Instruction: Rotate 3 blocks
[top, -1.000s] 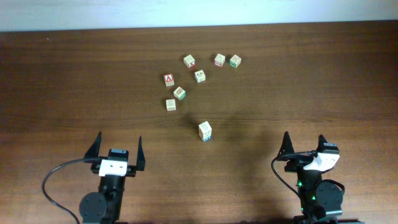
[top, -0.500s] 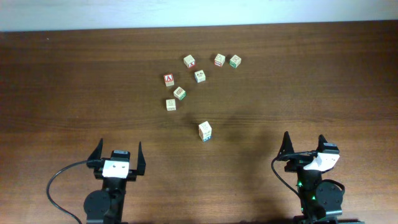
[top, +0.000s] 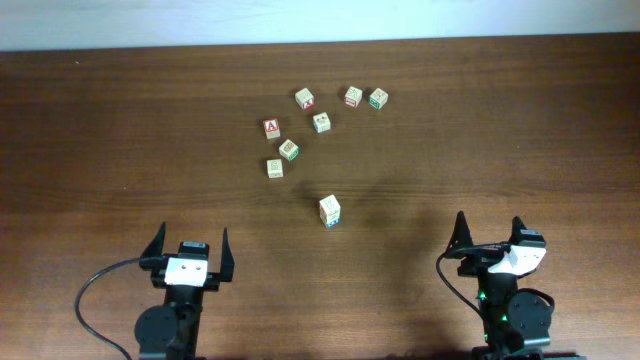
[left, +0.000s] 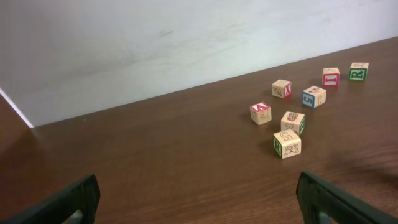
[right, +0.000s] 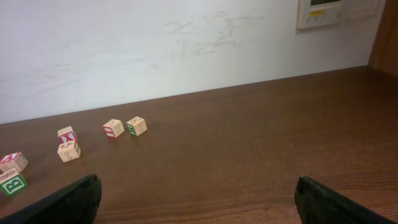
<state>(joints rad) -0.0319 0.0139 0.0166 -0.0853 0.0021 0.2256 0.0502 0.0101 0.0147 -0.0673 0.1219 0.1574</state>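
Overhead | left pincer (top: 191, 240) spread wide, gripping nothing | right pincer (top: 489, 232) spread wide, gripping nothing

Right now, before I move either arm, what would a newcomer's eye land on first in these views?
First, the scatter of seven small wooden blocks at the far middle of the dark table, the red A block on its left edge. Next, a small stack of blocks standing apart, nearer the arms. Both the left gripper and right gripper sit open and empty at the near edge.
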